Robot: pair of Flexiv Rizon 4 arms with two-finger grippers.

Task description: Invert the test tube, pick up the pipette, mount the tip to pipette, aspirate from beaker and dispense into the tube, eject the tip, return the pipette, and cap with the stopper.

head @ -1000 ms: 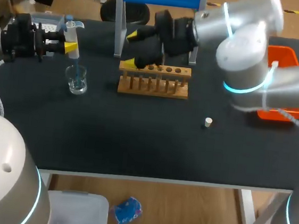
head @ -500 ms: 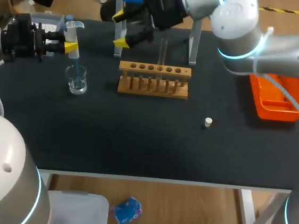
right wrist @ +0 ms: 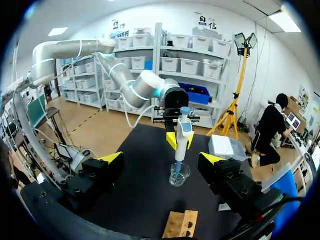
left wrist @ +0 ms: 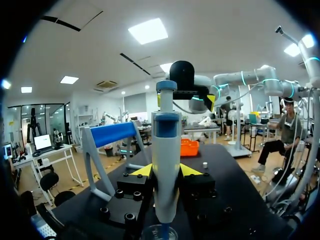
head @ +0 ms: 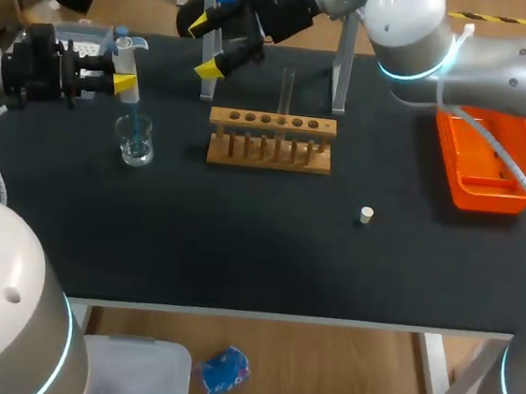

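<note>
One test tube [head: 286,91] stands upright in the single wooden rack [head: 269,152]. One pipette [head: 127,60], clamped between the left gripper's [head: 117,81] fingers, hangs with its blue tip inside the one beaker [head: 137,142], left of the rack. One stopper [head: 366,214] lies alone on the table [head: 239,242]; one orange tray [head: 486,164] sits at the right. The right gripper [head: 205,46], fingers wide apart and empty, hovers behind the rack. The right wrist view shows only one end of the rack; the beaker's liquid level is unclear
</note>
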